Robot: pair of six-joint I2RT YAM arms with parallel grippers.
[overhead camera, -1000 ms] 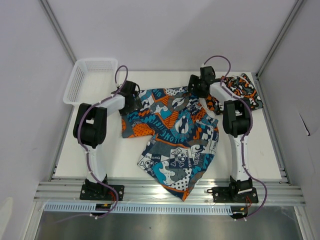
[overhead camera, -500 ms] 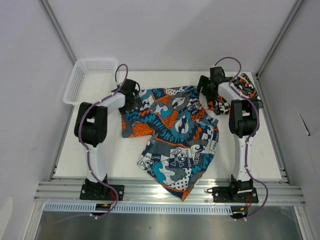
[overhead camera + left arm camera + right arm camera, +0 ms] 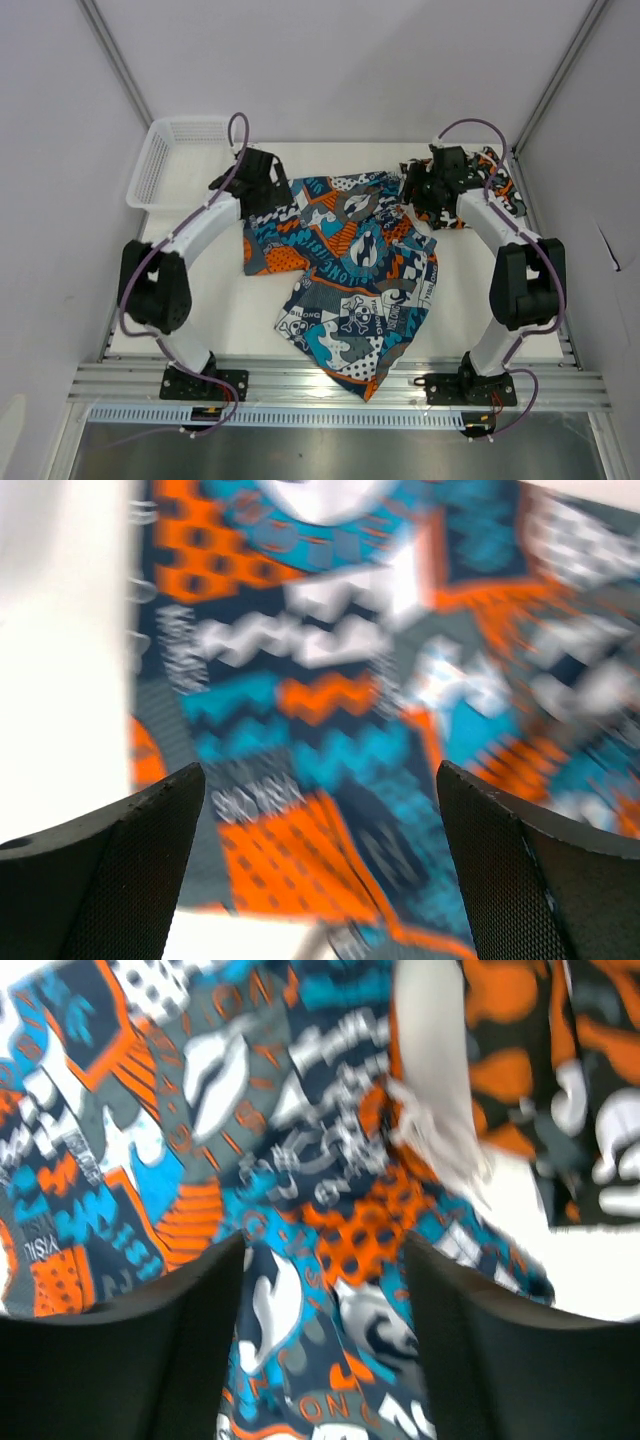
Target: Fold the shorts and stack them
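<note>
A lab robot cell: white panel walls (image 3: 330, 60), aluminium rails (image 3: 340, 385), white table (image 3: 235, 315).

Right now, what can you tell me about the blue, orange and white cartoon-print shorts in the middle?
The soft fabric blue-teal, orange and white cartoon-print shorts lie spread but rumpled, not folded, on the white table, with one corner reaching the table's near edge. Skulls, waves and lettering cover them. The left gripper and right gripper are open above their far corners.
</note>
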